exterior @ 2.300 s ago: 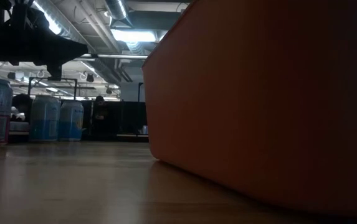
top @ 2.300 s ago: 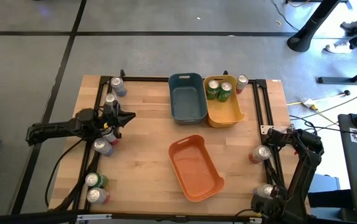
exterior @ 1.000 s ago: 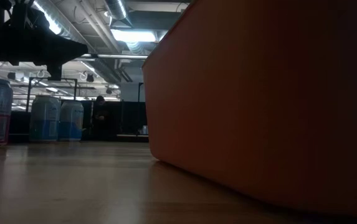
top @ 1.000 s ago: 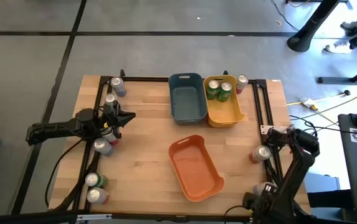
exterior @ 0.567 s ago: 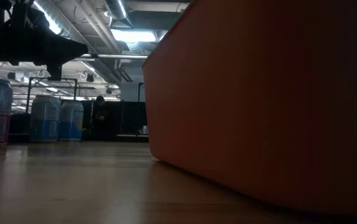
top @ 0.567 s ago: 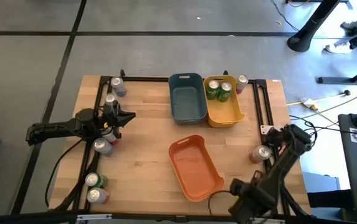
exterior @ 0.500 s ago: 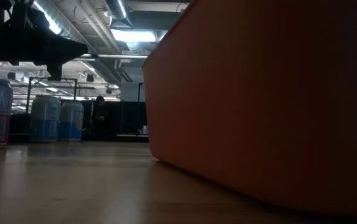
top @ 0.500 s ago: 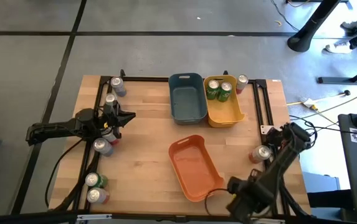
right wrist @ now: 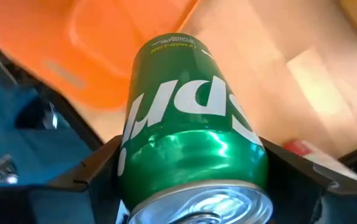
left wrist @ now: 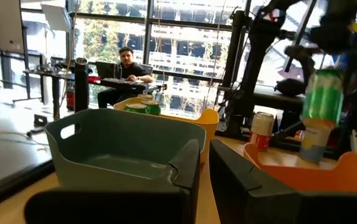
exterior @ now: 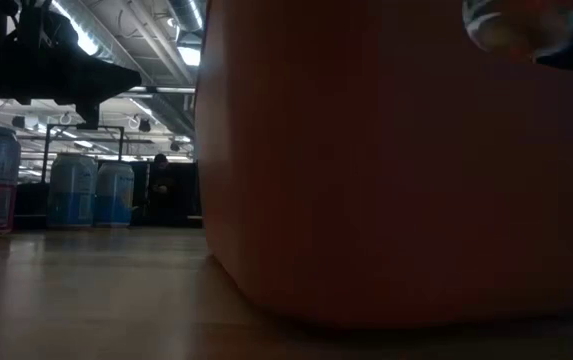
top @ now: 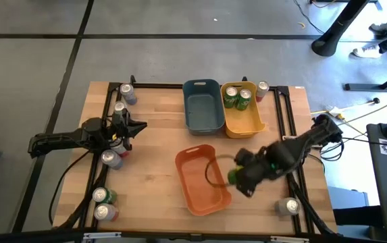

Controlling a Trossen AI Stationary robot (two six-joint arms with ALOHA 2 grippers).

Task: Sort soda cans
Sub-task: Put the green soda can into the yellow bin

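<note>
A green soda can (right wrist: 187, 124) hangs in my right gripper (top: 240, 179), which is shut on it above the right rim of the orange bin (top: 193, 189). The left wrist view shows the same can (left wrist: 320, 93) over that bin. Two green cans (top: 237, 98) stand in the yellow bin (top: 247, 123). Several more cans stand upright along the table's left side (top: 111, 158), and one stands near the right front corner (top: 290, 206). My left gripper (top: 138, 125) is shut and idle at the left. My right gripper pinches the green can's round wall near its silver top (right wrist: 184, 180), one finger (right wrist: 100, 171) on each side. The fingers come from above, pointing down. The can hangs about upright, lifted clear over the orange bin.
A grey-blue bin (top: 203, 111) stands next to the yellow bin at the far middle. A can (top: 262, 88) stands by the yellow bin's far right corner, and a red can (left wrist: 262, 130) shows beyond the orange bin. Bare wood lies between the left cans and the bins.
My right gripper has swung from the table's near right corner up and toward the middle, carrying the green can to the orange bin's right rim. The orange bin has slid a little toward the left and turned about.
</note>
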